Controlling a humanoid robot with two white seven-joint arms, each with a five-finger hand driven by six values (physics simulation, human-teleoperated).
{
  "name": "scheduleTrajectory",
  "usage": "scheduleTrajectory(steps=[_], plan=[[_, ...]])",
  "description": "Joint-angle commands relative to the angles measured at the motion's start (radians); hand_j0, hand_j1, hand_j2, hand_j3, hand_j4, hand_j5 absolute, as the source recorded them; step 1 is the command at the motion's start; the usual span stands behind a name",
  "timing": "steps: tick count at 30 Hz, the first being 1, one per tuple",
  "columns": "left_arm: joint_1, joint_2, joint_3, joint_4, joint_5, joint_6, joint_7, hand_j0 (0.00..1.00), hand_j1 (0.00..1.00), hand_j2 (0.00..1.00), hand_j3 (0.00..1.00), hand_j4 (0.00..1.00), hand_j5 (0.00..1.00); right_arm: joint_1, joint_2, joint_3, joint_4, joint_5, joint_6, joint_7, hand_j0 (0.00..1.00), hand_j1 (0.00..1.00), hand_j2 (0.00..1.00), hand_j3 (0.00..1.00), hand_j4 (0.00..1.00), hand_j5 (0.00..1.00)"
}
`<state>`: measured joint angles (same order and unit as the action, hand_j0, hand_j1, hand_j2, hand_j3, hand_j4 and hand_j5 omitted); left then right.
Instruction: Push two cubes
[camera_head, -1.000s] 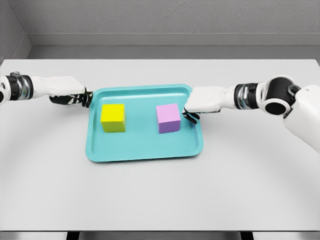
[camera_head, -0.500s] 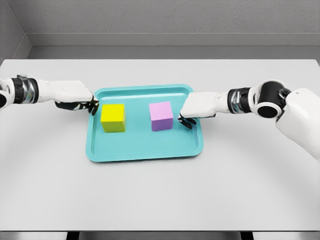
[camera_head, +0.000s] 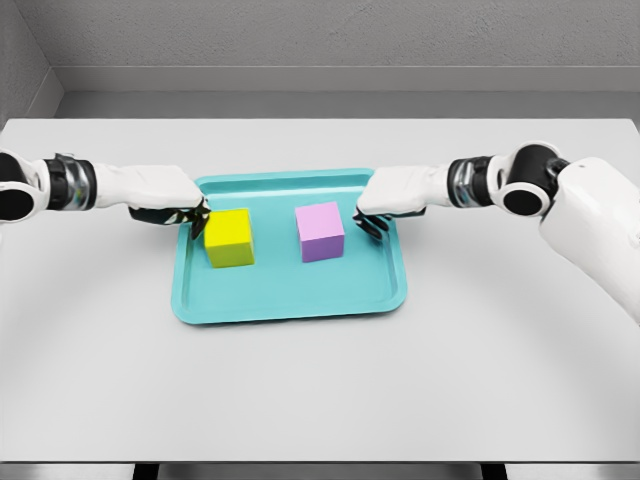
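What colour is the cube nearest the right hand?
Light purple cube, beside the right hand; head view shows it.

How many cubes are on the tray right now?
2. The yellow cube sits in the teal tray's left half, the purple cube right of it near the middle. Nothing appears hidden.

We see a teal tray (camera_head: 290, 295) at the centre of the frame on a grey table (camera_head: 320, 390). A yellow cube (camera_head: 229, 237) sits in its left half, a purple cube (camera_head: 321, 231) right of centre. Our left hand (camera_head: 172, 203) reaches in from the left, its dark curled fingertips (camera_head: 198, 222) against the yellow cube. Our right hand (camera_head: 385, 203) sits just right of the purple cube, fingers curled.
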<state>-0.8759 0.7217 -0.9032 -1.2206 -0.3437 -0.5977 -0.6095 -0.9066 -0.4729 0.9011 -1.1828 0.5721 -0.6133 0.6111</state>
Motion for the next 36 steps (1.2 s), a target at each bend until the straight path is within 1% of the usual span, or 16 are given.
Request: scheduleTrajectory(steps=[1,4,6,10,18,20,23,24,26,27,29,30,31,33,34,36], plan=[[0.000,-0.013,-0.009,0.001,-0.012,-0.013,-0.001,0.40,0.40,0.40,0.40,0.40,0.40,-0.002,0.016,0.002,0.009,-0.005,0.002,0.000,0.18,0.18,0.18,0.18,0.18,0.18],[-0.002,-0.015,-0.009,0.003,-0.011,-0.013,-0.001,0.40,0.40,0.40,0.40,0.40,0.40,-0.002,0.023,0.013,0.008,0.000,0.002,0.000,0.18,0.18,0.18,0.18,0.18,0.18],[-0.014,-0.044,-0.009,0.003,-0.003,-0.013,-0.001,0.40,0.40,0.40,0.40,0.40,0.40,-0.002,0.033,0.021,0.003,0.000,0.002,0.000,0.18,0.18,0.18,0.18,0.18,0.18],[-0.020,-0.062,-0.009,0.012,-0.003,-0.013,-0.001,0.40,0.40,0.40,0.40,0.40,0.40,-0.002,0.039,0.025,0.002,0.000,0.002,0.000,0.18,0.18,0.18,0.18,0.18,0.18],[-0.029,-0.079,-0.009,0.035,-0.001,-0.013,-0.001,0.40,0.40,0.40,0.40,0.40,0.40,-0.009,0.066,0.035,0.002,0.002,0.002,0.000,0.18,0.18,0.18,0.18,0.18,0.18],[-0.029,-0.081,-0.009,0.036,-0.001,-0.013,-0.001,0.40,0.40,0.40,0.40,0.40,0.40,-0.015,0.060,0.025,0.012,0.002,0.002,0.000,0.19,0.19,0.19,0.19,0.19,0.19],[-0.037,-0.076,-0.006,0.050,0.002,-0.013,-0.001,0.40,0.40,0.40,0.40,0.40,0.40,-0.023,0.056,0.009,0.055,0.002,0.002,0.000,0.19,0.19,0.19,0.19,0.19,0.19],[-0.043,-0.071,-0.002,0.064,0.002,-0.013,-0.001,0.40,0.40,0.40,0.40,0.40,0.40,-0.026,0.048,-0.007,0.057,0.002,0.002,0.000,0.19,0.19,0.19,0.19,0.19,0.19],[-0.066,-0.070,0.006,0.130,0.003,-0.013,-0.001,0.40,0.40,0.40,0.40,0.40,0.40,-0.032,0.046,-0.013,0.064,0.002,0.002,0.000,0.20,0.20,0.20,0.20,0.20,0.20],[-0.069,-0.068,0.006,0.135,0.005,-0.013,-0.001,0.41,0.41,0.41,0.41,0.41,0.41,-0.032,0.045,-0.025,0.066,0.002,0.002,0.000,0.20,0.20,0.20,0.20,0.20,0.20],[-0.069,-0.042,0.004,0.093,0.043,-0.013,-0.001,0.41,0.41,0.41,0.41,0.41,0.41,-0.032,0.045,-0.027,0.066,0.002,0.002,0.000,0.21,0.21,0.21,0.21,0.21,0.21],[-0.064,0.004,0.001,0.040,0.069,-0.013,-0.001,0.41,0.41,0.41,0.41,0.41,0.41,-0.032,0.045,-0.033,0.066,0.002,0.002,0.000,0.21,0.21,0.21,0.21,0.21,0.21],[-0.057,0.048,-0.009,-0.040,0.092,-0.013,-0.001,0.41,0.41,0.41,0.41,0.41,0.41,-0.034,0.045,-0.034,0.066,0.002,0.002,0.000,0.22,0.22,0.22,0.22,0.22,0.22],[0.018,0.120,-0.016,-0.244,0.097,-0.013,-0.001,0.41,0.41,0.41,0.41,0.41,0.41,-0.038,0.045,-0.034,0.066,0.002,0.002,0.000,0.23,0.23,0.23,0.23,0.23,0.23],[0.020,0.131,-0.039,-0.286,0.097,-0.013,-0.001,0.41,0.41,0.41,0.41,0.41,0.41,-0.038,0.045,-0.036,0.066,0.002,0.002,0.000,0.23,0.23,0.23,0.23,0.23,0.23],[0.020,0.130,-0.046,-0.292,0.095,-0.013,-0.001,0.41,0.41,0.41,0.41,0.41,0.41,-0.054,0.048,-0.045,0.084,0.000,0.002,0.000,0.23,0.23,0.23,0.23,0.23,0.23]])
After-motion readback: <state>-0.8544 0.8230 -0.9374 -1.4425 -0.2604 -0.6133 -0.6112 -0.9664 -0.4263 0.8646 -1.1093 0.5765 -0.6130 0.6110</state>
